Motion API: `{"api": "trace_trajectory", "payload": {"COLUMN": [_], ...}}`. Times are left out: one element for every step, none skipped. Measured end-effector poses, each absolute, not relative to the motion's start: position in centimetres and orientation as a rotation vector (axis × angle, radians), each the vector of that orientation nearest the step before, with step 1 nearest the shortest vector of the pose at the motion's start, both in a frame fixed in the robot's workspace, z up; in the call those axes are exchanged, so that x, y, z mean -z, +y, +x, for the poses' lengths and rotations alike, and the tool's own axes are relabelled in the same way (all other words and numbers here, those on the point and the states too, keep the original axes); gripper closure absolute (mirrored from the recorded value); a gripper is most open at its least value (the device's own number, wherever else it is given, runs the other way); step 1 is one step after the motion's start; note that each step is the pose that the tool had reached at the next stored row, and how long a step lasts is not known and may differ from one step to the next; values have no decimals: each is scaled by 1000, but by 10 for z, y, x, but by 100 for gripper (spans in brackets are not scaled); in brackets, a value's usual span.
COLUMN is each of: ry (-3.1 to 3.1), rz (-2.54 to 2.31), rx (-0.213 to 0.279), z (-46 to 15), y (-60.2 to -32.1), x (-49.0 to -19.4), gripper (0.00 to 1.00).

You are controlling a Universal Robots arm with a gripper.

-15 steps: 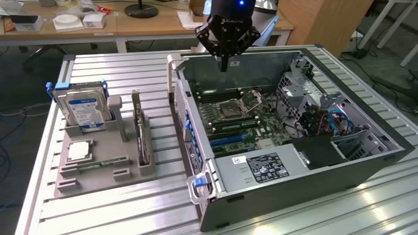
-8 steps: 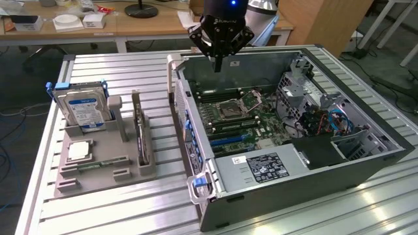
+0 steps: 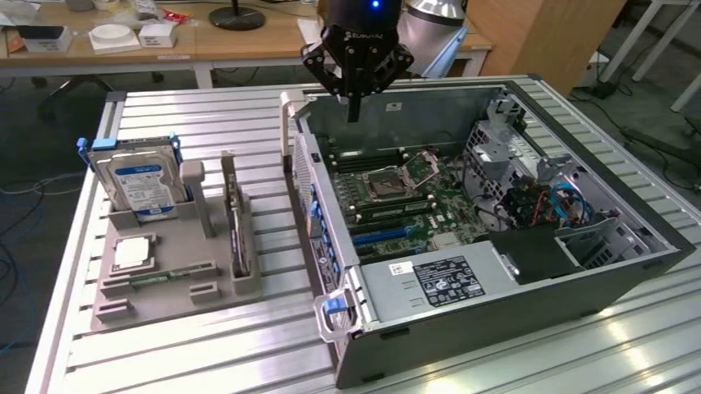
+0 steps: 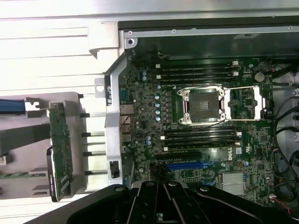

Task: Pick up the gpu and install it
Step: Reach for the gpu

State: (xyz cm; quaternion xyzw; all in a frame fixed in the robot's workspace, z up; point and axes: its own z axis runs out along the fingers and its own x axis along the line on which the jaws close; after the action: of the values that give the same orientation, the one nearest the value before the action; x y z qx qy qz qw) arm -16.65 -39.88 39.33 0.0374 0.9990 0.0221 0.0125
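Above the computer case's far rim, the hand hangs pinched together, empty. By the exterior view, the gpu stands on edge in the grey holder at seven o'clock from it, long axis twelve-to-six.

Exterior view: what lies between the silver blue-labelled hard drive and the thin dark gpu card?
An upright block of the grey plastic holder stands between the silver blue-labelled hard drive and the thin dark gpu card, seen in the exterior view.

Open room above upright gpu
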Motion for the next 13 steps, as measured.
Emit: {"api": "trace_trajectory", "payload": {"ry": [3114, 3114, 3114, 3114, 3114, 3114, 3114, 3114, 3114, 3114, 3114, 3114, 3114], "rz": [117, 117, 117, 117, 117, 117, 117, 117, 117, 117, 117, 117, 117], "rx": [-69, -69, -69, -69, -69, -69, -69, -69, -69, -69, -69, -69, -69], "z": [-168, -170, -172, -173, -174, -175, -176, -178, -179, -180, -182, -183, -184], "y": [-399, -399, -399, -399, -399, -399, -399, -399, -399, -399, -399, -399, -399], "x": [-393, -393, -393, -393, -393, -393, -393, -393, -393, -393, -393, -393, -393], "gripper": [90, 90, 90, 90, 90, 90, 90, 90, 90, 90, 90, 90, 90]}}
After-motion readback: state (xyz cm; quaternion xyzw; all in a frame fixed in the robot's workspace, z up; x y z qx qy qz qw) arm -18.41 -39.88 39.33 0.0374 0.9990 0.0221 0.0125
